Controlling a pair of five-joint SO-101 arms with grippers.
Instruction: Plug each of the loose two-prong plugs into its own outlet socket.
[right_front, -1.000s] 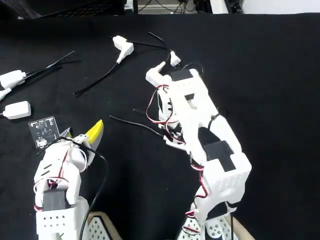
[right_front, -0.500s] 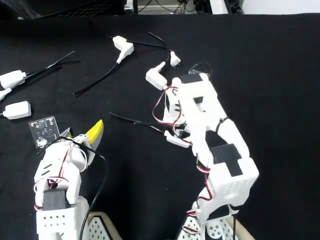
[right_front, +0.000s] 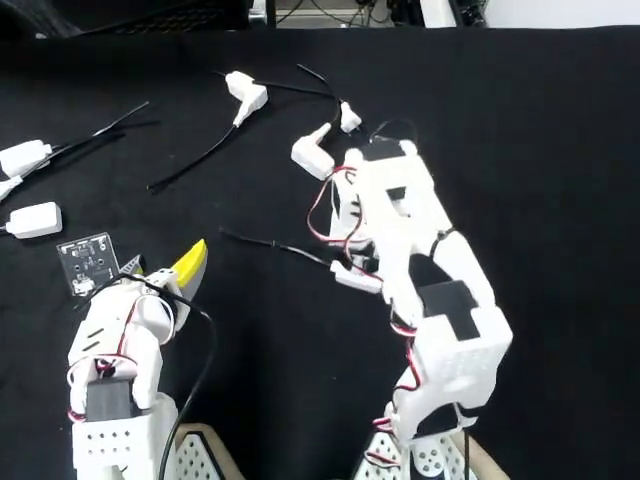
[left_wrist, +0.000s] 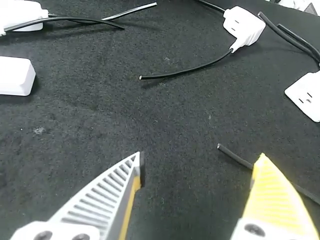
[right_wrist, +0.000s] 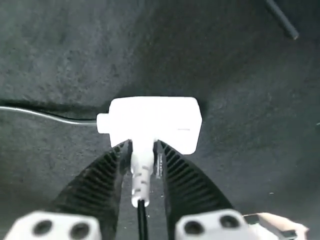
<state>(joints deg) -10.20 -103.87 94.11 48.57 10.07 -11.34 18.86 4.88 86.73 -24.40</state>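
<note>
My right gripper (right_wrist: 143, 147) is shut on the ribbed neck of a white two-prong plug (right_wrist: 141, 172). The plug's front end meets a white outlet socket (right_wrist: 155, 122), whose thin cord runs off sideways. I cannot tell whether the prongs are inside. In the high view this socket (right_front: 357, 277) lies under the right arm (right_front: 400, 215) at the table's middle. My left gripper (left_wrist: 200, 157) hangs open over bare black cloth at the front left (right_front: 175, 265). Two more white sockets lie farther back (right_front: 247, 93) (right_front: 313, 155), and a small plug (right_front: 350, 118) lies to the right of them.
Two white blocks (right_front: 22, 157) (right_front: 35, 220) and a small black circuit board (right_front: 88, 262) lie at the left edge. Loose black cords (right_front: 195, 160) cross the cloth at the back. In the left wrist view a socket (left_wrist: 245, 22) and another (left_wrist: 307, 95) lie ahead.
The right arm shifted a little to the right and farther back, and the white piece under it moved along. The left arm kept still.
</note>
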